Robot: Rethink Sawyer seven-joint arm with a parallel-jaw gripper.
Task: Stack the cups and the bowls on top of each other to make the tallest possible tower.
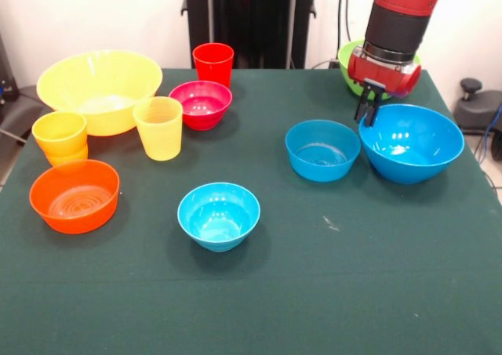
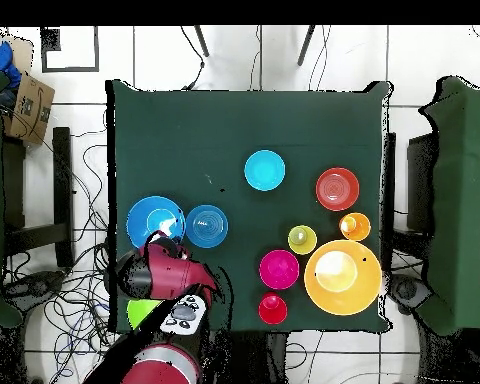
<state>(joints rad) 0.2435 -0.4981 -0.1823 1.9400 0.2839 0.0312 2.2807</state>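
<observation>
My gripper (image 1: 368, 110) hangs at the far left rim of the large blue bowl (image 1: 411, 142), between it and a smaller blue bowl (image 1: 321, 150) that touches it. A small light-blue bowl (image 1: 218, 215) stands at the front centre. On the left are the large yellow-orange bowl (image 1: 98, 88), magenta bowl (image 1: 201, 104), shallow orange bowl (image 1: 74, 196), red cup (image 1: 212, 63), yellow cup (image 1: 158, 128) and two orange-yellow cups (image 1: 60, 135). The lime green bowl (image 1: 348, 57) is partly hidden behind the arm. The two orange-yellow cups form a small tower, one inside the other. In the overhead view the arm (image 2: 164, 272) hides the gripper.
The green table (image 1: 329, 292) ends close to the right of the large blue bowl. The black pedestal (image 1: 251, 18) stands behind the red cup. The overhead view shows cables on the floor (image 2: 79, 210) and a cardboard box (image 2: 26, 108) beside the table.
</observation>
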